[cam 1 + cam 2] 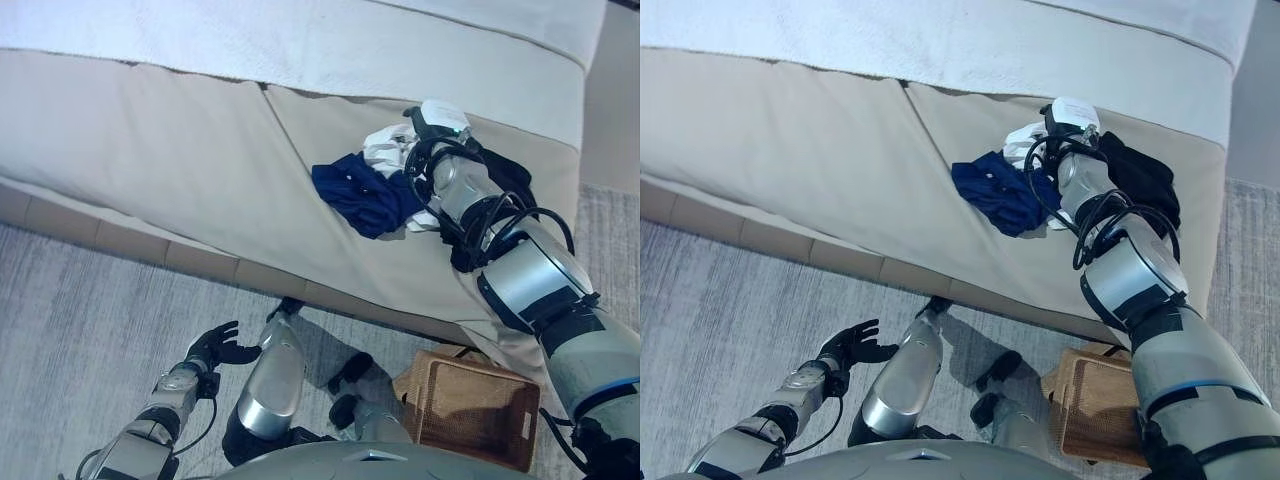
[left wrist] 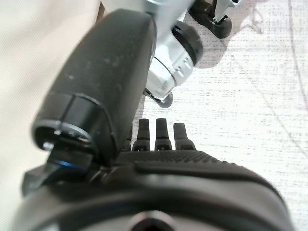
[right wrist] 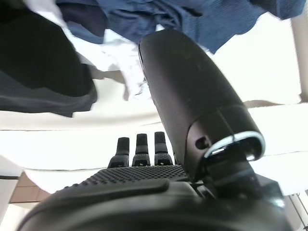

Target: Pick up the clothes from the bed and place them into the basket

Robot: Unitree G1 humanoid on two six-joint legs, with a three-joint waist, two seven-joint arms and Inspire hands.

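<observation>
The light is soft and even, like daylight in a room. The pale bed [image 1: 180, 150] looks bright, and in the right wrist view it glares almost white. Small dark shadows lie on the grey carpet [image 1: 70, 320]. Up close, the left hand [image 2: 159, 144] and right hand [image 3: 144, 154] look big and blurry

The right arm reached far out over the bed [image 1: 180, 150], its hand [image 3: 159, 144] above the mattress with fingers straight and thumb extended — nothing in its grasp. The left arm hung low, well short of the bed, its hand [image 1: 218, 346] open — fingers spread and relaxed, thumb out.
</observation>
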